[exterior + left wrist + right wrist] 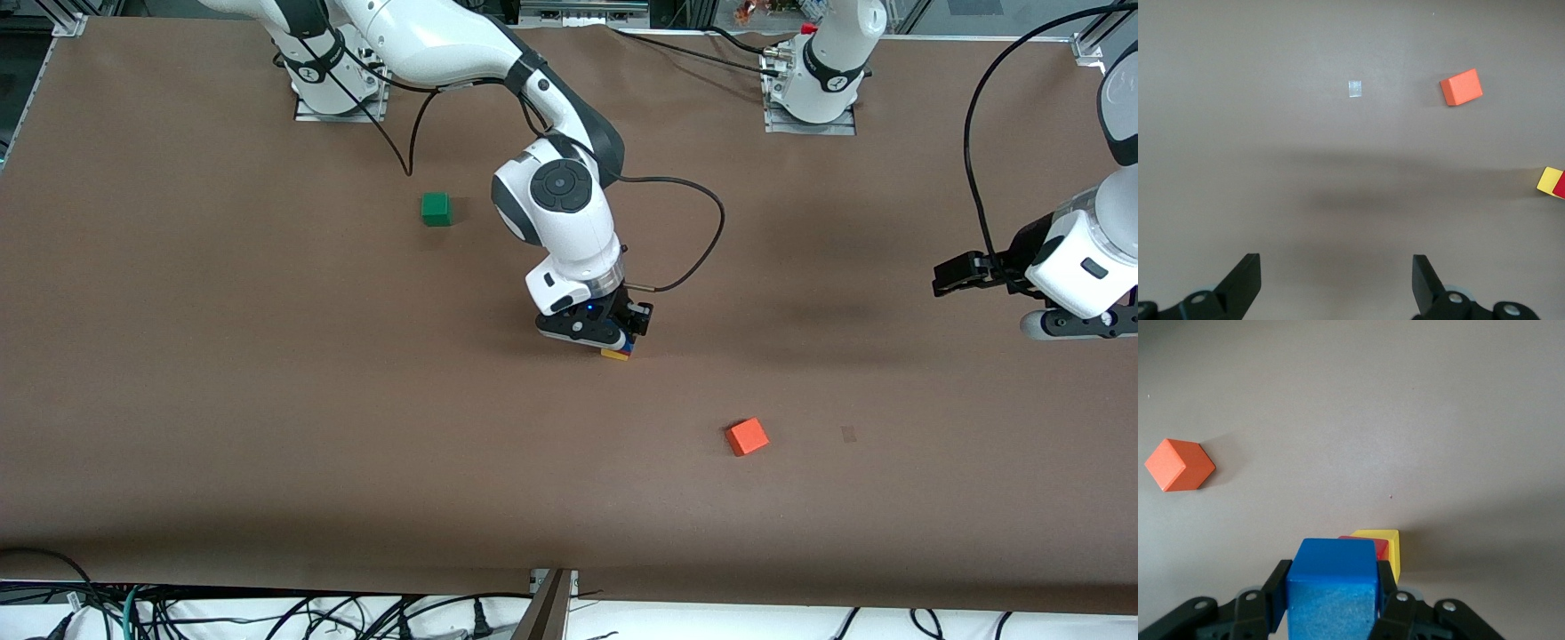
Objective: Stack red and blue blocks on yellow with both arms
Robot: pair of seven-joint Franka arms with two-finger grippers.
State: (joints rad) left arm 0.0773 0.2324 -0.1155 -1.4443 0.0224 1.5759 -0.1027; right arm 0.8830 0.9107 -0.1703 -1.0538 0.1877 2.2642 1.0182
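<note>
My right gripper [1331, 593] is shut on the blue block [1331, 577], its fingers pressed against two opposite sides. Directly under it the red block [1368, 545] lies on the yellow block [1387, 552]; whether blue touches red I cannot tell. In the front view the right gripper [613, 336] covers most of this stack at mid-table, with only a yellow edge [613, 354] and a blue sliver [629, 346] showing. My left gripper [949, 276] waits open above the left arm's end of the table. Its own view shows the open left gripper [1337, 280] with bare table between the fingers, and the yellow [1549, 179] and red [1560, 188] blocks at the frame's edge.
An orange cube [747, 436] lies nearer the front camera than the stack, toward the left arm's end; it also shows in the wrist views [1461, 87] [1179, 465]. A green cube [436, 209] sits farther back toward the right arm's base. A small tape mark [848, 434] is beside the orange cube.
</note>
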